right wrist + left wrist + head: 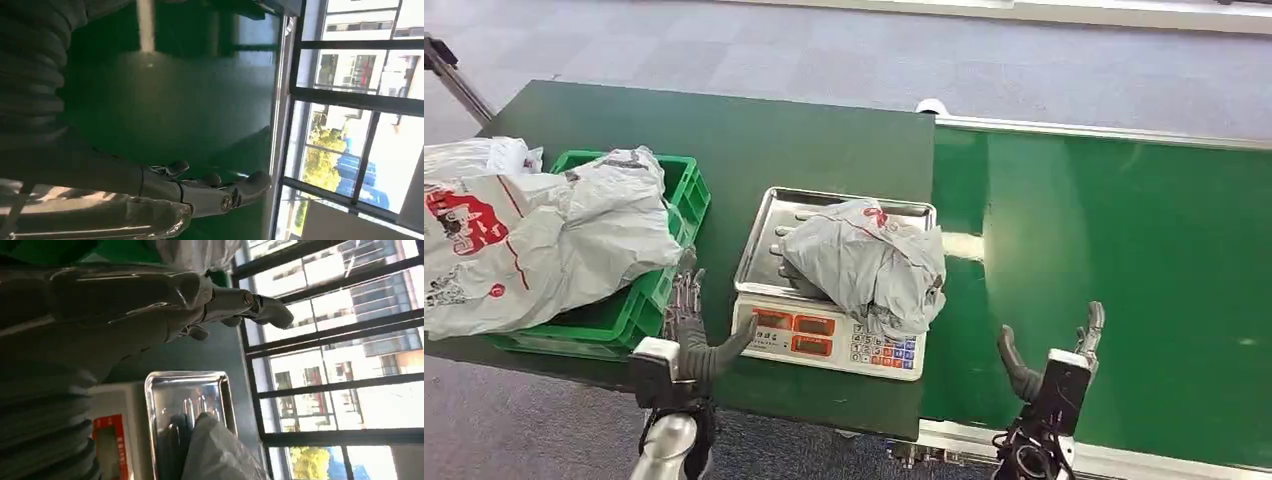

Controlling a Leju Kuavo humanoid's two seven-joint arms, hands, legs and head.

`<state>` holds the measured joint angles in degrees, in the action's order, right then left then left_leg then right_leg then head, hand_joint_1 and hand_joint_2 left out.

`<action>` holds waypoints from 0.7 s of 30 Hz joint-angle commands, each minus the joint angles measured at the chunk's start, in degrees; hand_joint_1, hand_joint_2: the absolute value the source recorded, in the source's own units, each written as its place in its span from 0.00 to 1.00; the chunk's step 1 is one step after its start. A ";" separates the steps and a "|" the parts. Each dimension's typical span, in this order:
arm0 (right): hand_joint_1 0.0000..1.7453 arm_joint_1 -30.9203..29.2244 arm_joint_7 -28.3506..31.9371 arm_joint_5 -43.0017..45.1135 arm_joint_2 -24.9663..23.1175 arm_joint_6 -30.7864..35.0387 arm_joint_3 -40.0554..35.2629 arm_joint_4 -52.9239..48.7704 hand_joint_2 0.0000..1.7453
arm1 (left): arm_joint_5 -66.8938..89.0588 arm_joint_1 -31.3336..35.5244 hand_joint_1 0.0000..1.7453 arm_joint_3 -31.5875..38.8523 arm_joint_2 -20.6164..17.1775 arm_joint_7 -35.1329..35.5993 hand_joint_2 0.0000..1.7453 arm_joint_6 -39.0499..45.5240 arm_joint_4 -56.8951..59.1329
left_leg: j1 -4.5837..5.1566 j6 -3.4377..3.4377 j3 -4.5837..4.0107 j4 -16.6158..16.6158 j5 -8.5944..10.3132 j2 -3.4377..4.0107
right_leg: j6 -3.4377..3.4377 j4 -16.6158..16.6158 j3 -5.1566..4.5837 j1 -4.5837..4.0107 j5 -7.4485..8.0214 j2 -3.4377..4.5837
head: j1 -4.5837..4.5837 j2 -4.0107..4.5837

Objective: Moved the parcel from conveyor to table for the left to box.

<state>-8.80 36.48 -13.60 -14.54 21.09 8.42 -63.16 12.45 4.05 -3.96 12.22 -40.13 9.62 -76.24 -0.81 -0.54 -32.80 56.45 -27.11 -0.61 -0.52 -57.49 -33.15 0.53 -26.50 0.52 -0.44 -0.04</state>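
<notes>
Parcel (869,262) lies on scale (829,340) tray (769,235), on table (824,140). Left hand (692,330) between crate (686,190) and scale, fingers spread, holding nothing. Right hand (1049,355) over conveyor (1124,260), fingers apart, empty.

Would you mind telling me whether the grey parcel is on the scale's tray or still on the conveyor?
On the tray: the grey parcel lies across the scale, overhanging its keypad side.

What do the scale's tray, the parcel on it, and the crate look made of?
Scale tray: looks like polished metal, probably stainless; it gives mirror-like reflections.
Parcel: thin grey plastic film, likely a poly mailer; crumpled and softly glossy.
Crate: green moulded plastic, with slotted walls and a slight sheen.
</notes>
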 commanded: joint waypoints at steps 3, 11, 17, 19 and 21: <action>0.00 -2.53 1.00 -5.12 -1.86 0.99 3.49 5.21 1.00 | 16.08 14.04 0.00 1.16 -2.54 0.34 1.00 1.69 13.95 | 0.01 0.01 0.07 -0.05 0.04 -0.02 | 0.03 0.05 0.10 -0.01 0.02 -0.07 | -0.02 0.00; 0.00 -2.17 1.86 -4.38 -1.63 -0.91 3.79 4.83 1.00 | 22.17 23.49 0.00 -1.32 -6.68 0.92 1.00 -0.53 20.81 | 0.00 0.01 0.10 -0.06 0.05 -0.03 | 0.04 0.05 0.12 -0.02 0.01 -0.12 | -0.02 0.00; 0.00 -0.09 1.98 -4.85 -2.02 -1.86 4.69 2.11 1.00 | 27.11 33.72 0.00 -3.86 -8.02 4.63 1.00 -1.13 32.50 | -0.01 0.01 0.02 -0.01 0.07 -0.18 | 0.03 0.01 0.09 -0.03 -0.01 -0.26 | 0.00 0.00; 0.00 0.14 1.86 -5.24 -2.02 -2.02 4.85 1.91 1.00 | 28.95 35.98 0.00 -5.33 -8.37 5.34 1.00 -1.58 34.38 | -0.02 0.01 0.04 -0.01 0.08 -0.16 | 0.03 0.02 0.10 -0.03 0.00 -0.25 | -0.02 0.00; 0.00 0.35 1.84 -5.36 -1.96 -2.10 4.85 1.75 1.00 | 29.90 37.20 0.00 -6.42 -8.69 6.30 1.00 -2.45 35.75 | -0.01 0.01 0.02 0.02 0.05 -0.08 | 0.01 -0.01 0.04 -0.02 0.01 -0.13 | 0.00 0.00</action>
<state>-8.89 38.42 -18.56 -16.19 19.63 10.86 -61.33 39.71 30.82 -5.22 6.45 -35.89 8.88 -54.72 -0.81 -0.54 -32.78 56.46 -27.07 -0.59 -0.53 -57.51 -33.15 0.53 -26.47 0.54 -0.44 -0.04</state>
